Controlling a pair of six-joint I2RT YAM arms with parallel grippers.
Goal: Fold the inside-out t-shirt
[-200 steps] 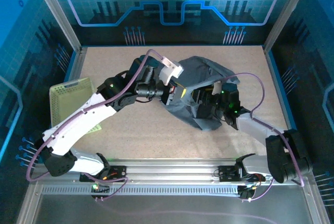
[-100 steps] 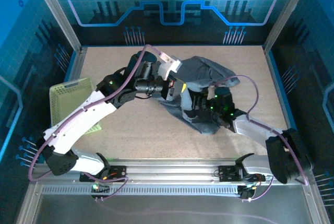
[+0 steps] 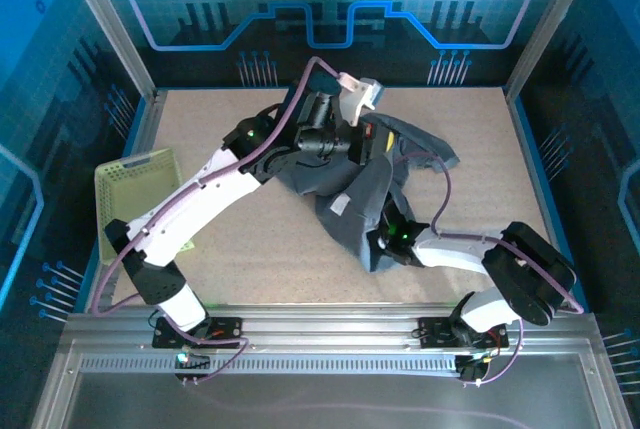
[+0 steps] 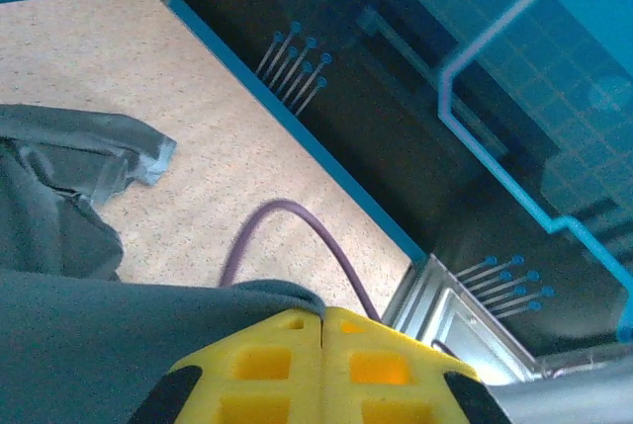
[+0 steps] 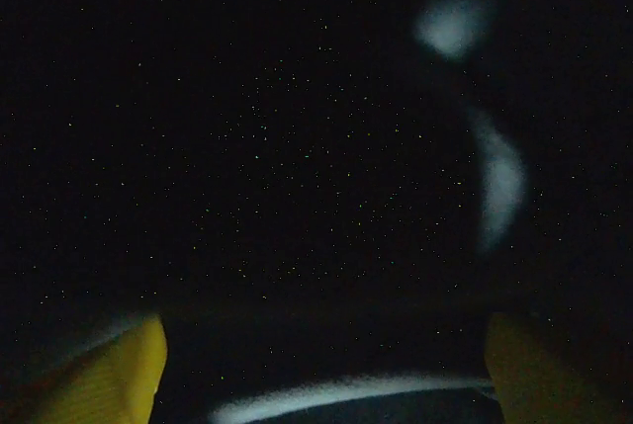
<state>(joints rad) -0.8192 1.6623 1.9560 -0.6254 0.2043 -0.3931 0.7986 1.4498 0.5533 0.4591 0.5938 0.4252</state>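
T-shirt (image 3: 360,185) between closed left jaws

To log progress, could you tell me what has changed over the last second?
The left gripper, shut on the shirt, moved toward the far edge; the right gripper stayed open and came down a little. The basket stayed put.

On the table (image 3: 250,259) the inside-out t-shirt (image 3: 350,194) near the middle, basket (image 3: 128,194) well apart at its 9 o'clock, left gripper (image 3: 372,141) at its 12 o'clock edge, right gripper (image 3: 383,241) at its 6 o'clock end
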